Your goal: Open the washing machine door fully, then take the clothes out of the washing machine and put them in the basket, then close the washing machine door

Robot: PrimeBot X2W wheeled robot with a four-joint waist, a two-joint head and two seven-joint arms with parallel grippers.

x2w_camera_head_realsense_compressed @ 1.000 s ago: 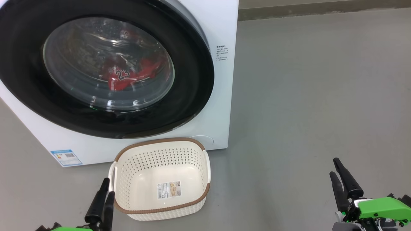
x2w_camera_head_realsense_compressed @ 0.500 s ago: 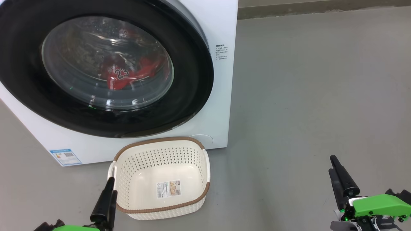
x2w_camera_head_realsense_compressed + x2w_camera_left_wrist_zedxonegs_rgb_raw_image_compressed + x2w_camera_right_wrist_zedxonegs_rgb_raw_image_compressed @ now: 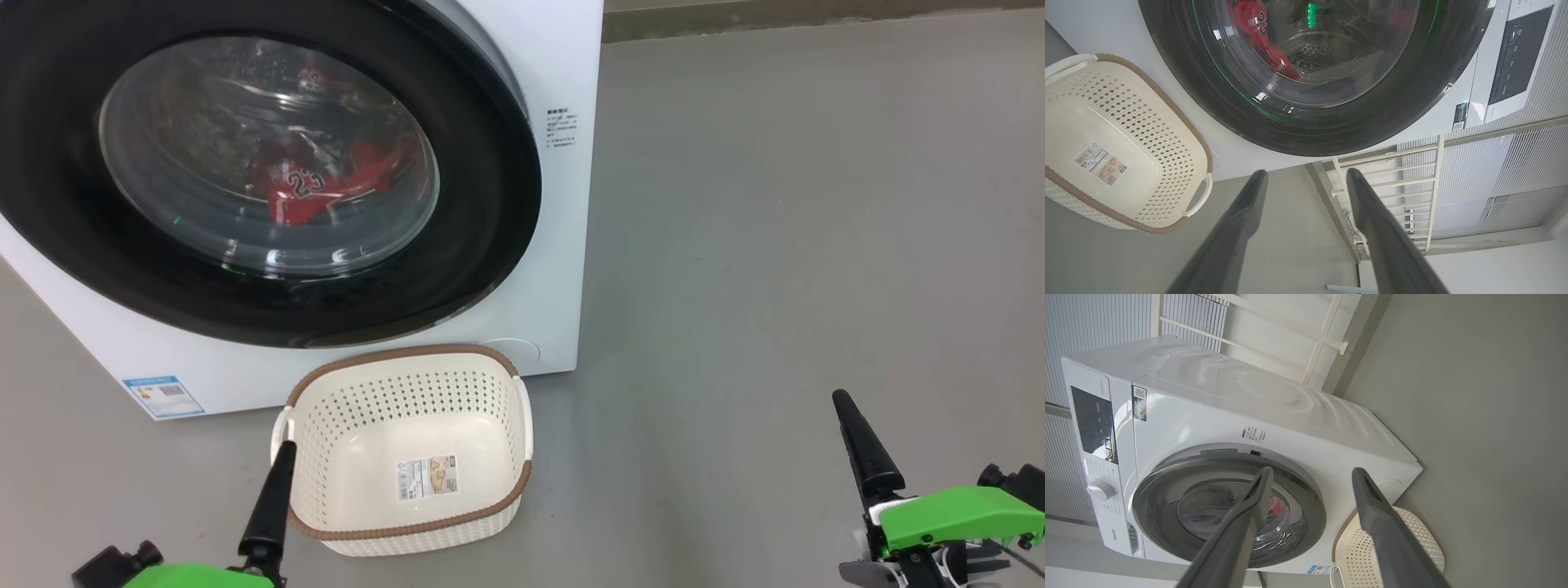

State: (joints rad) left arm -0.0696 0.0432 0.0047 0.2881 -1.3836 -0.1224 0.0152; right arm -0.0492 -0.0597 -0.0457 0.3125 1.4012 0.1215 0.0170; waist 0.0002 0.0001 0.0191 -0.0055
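Washing machine door (image 3: 457, 204) shut, clothes (image 3: 310, 192) behind glass — basket (image 3: 408, 363) parked just below, presumably for a short drop. Left hand (image 3: 1306, 173), right hand (image 3: 1310, 470) spread, empty — likely staged for door pull.

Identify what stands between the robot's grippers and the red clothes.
The washing machine door covers the opening, with the clothes visible behind it. The left gripper and right gripper, both open, are in front of it.
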